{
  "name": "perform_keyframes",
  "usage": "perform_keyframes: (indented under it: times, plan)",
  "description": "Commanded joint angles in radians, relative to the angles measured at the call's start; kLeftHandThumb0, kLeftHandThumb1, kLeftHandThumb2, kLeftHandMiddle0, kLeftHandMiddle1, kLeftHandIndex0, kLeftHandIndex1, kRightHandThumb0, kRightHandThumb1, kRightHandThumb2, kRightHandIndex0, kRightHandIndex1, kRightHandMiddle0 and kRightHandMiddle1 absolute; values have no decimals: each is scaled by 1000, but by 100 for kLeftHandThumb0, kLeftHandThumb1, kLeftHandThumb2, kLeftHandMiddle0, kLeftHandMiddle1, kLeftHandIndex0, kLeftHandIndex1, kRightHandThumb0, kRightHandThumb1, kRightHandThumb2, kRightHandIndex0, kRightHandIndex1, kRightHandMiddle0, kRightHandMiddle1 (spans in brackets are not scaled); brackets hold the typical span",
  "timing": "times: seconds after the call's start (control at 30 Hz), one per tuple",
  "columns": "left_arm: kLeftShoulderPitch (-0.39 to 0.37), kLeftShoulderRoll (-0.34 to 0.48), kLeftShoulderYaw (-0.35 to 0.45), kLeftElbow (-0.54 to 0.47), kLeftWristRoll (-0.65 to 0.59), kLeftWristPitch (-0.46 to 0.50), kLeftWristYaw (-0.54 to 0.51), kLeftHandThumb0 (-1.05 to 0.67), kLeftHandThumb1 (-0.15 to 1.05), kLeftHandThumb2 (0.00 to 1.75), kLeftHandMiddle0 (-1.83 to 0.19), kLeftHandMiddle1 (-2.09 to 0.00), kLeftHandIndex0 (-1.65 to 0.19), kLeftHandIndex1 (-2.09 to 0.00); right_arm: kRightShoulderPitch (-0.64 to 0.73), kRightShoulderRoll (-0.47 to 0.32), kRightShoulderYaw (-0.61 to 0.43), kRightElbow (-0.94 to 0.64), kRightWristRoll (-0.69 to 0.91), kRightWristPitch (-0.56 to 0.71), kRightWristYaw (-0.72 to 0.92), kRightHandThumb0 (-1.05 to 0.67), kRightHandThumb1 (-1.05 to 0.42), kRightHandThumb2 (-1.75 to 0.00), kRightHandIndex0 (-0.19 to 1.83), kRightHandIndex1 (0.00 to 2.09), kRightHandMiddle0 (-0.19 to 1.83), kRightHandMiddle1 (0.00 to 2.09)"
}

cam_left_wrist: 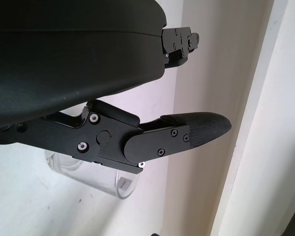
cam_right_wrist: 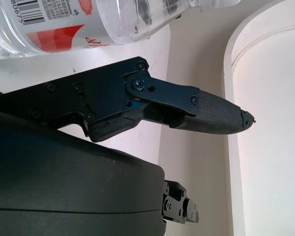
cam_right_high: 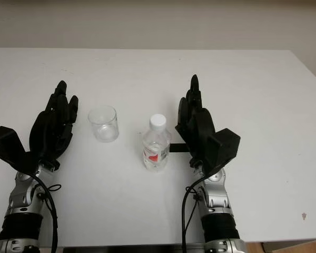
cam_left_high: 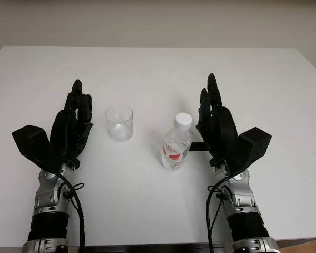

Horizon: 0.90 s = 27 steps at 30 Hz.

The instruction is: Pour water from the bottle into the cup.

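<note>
Fingers extended on both hands, nothing grasped. Our right hand point(cam_left_high: 217, 124) sits just beside the capped clear plastic water bottle point(cam_left_high: 176, 142), upright mid-table; left hand point(cam_left_high: 71, 124) beside the clear empty cup point(cam_left_high: 119, 122). Pre-grasp step: we judge next is closing on the bottle; cap is on.

The 2 eye views look forward and down from the head onto the white table point(cam_left_high: 147, 200), set slightly apart, both taking in the left hand point(cam_left_high: 71, 126), cup point(cam_left_high: 119, 122), bottle point(cam_left_high: 176, 142) and right hand point(cam_left_high: 217, 124). The left wrist view sits tight against its hand's shell, facing the cup. The right wrist view, equally close, faces the bottle.
</note>
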Motion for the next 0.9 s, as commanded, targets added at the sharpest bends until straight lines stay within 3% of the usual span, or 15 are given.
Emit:
perform_keyframes:
  times: [0.0, 0.37, 0.53, 0.67, 0.87]
  plan:
    - [17, -6, -5, -25, 3, -3, 0, -68, 105, 57, 9, -5, 11, -6, 17, -5, 0, -30, 2, -2, 3, -81, -105, -67, -19, 0, -19, 1]
    - [-14, -12, -11, 31, 2, -13, -7, -66, 105, 59, 11, -5, 12, -5, -14, -10, -7, 21, 4, -2, 7, -81, -105, -67, -19, 0, -19, 1]
    - [-8, -15, -14, 33, 10, -25, -3, -67, 105, 60, 12, -5, 13, -4, 26, -75, -19, -10, 12, -43, 86, -87, -105, -62, -19, 0, -19, 0]
    - [-9, -17, -19, 39, 14, -32, -5, -68, 105, 61, 12, -5, 14, -4, 77, -152, -26, -56, 12, -92, 170, -99, -105, -48, -19, 0, -19, 0]
    - [-3, -22, -23, 28, 12, -30, -5, -69, 105, 62, 13, -5, 15, -4, 195, -226, -25, -221, 103, -45, 314, -105, -105, -21, -19, 0, -19, 0]
